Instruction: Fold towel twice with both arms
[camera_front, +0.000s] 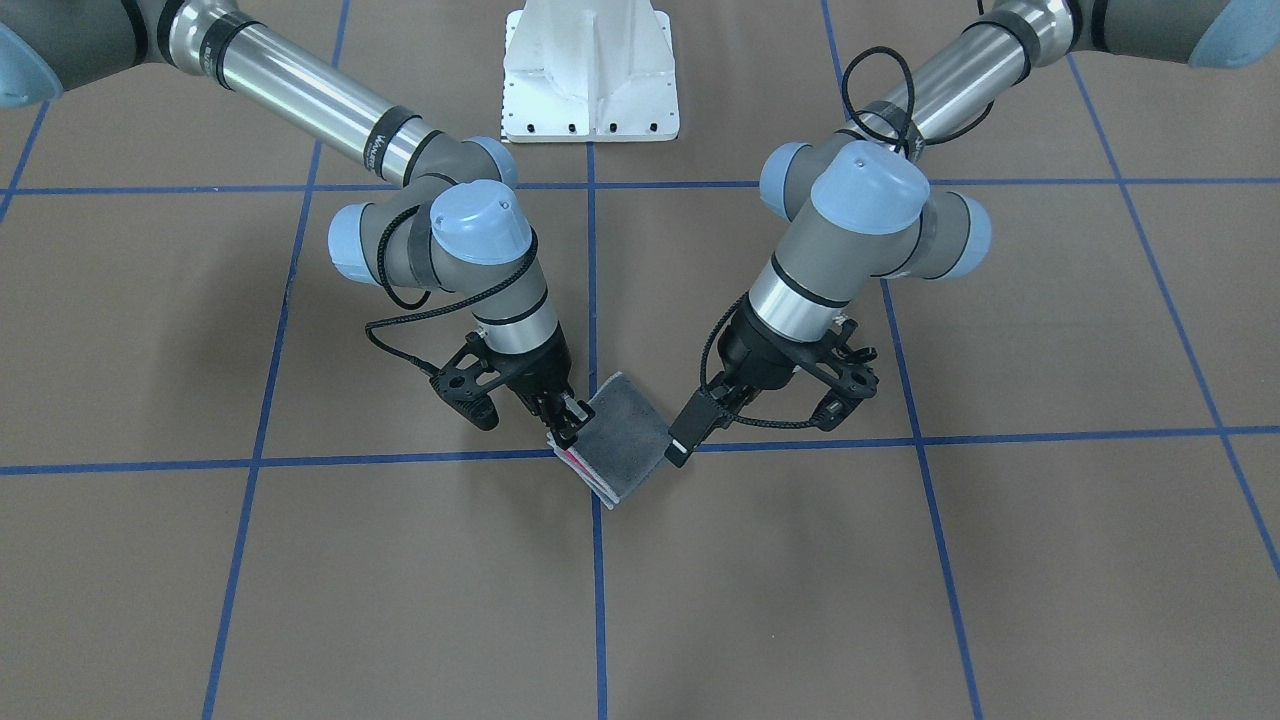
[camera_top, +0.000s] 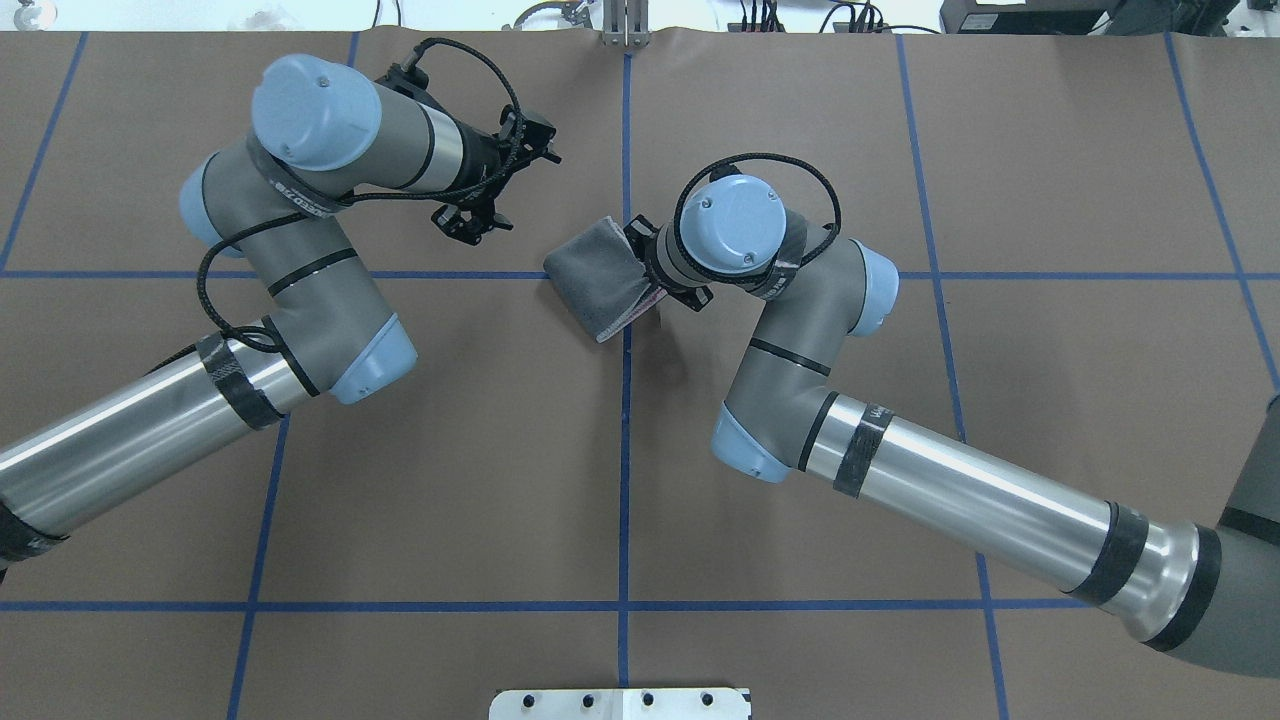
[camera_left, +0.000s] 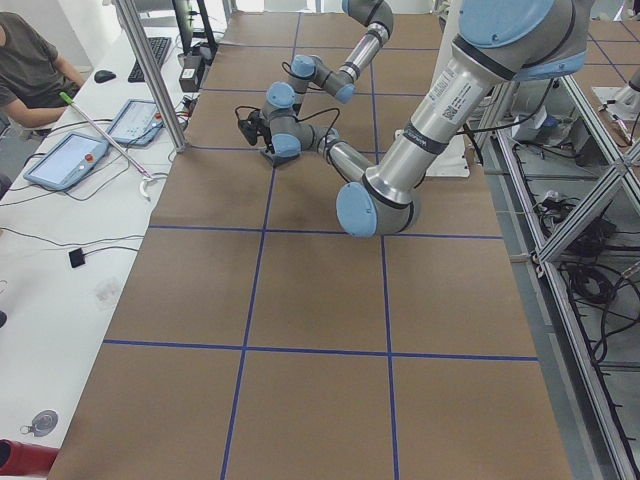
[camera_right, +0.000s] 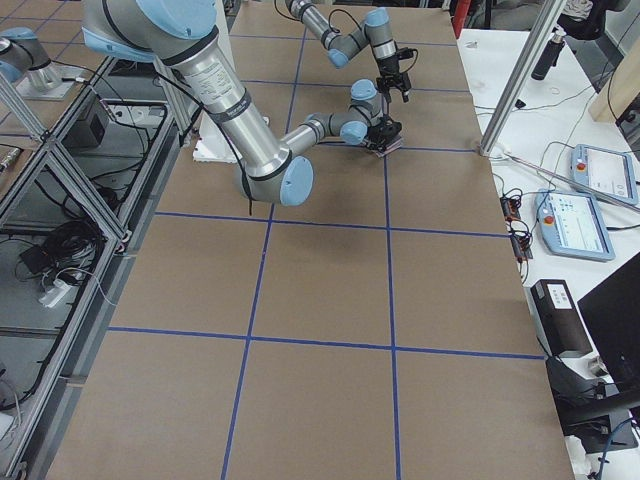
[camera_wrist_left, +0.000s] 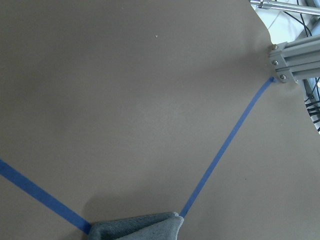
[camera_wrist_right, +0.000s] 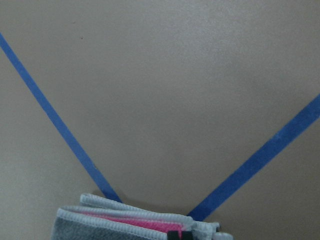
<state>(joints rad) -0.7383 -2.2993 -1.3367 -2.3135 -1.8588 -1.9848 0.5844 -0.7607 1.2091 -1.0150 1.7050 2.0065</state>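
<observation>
Right pincer (camera_front: 566, 424): clenched on the stacked open edges of the towel (camera_front: 628, 440). A fingertip shows at the bottom of my right wrist view, against pale edging and pink.
Left pincer (camera_top: 495, 183): released, holding nothing, raised off to one side, apart from the cloth.
Towel: a small packet, dark grey face up, over the crossing of two blue tape lines (camera_front: 400, 462) on the brown table (camera_front: 300, 600), between my two pincers. Whether the gripped edge rests on the table, cannot tell.

Step, as I judge it: both folds look made, with several layers at the edge, and my right pincer has just closed on it as the left comes in. The next move calls for keeping the right jaws shut and moving the left pincer in over the towel without dragging the layers apart.

Count: towel, one. Arms, two: right arm (camera_top: 950, 490) and left arm (camera_top: 130, 440). Pincers, two.
</observation>
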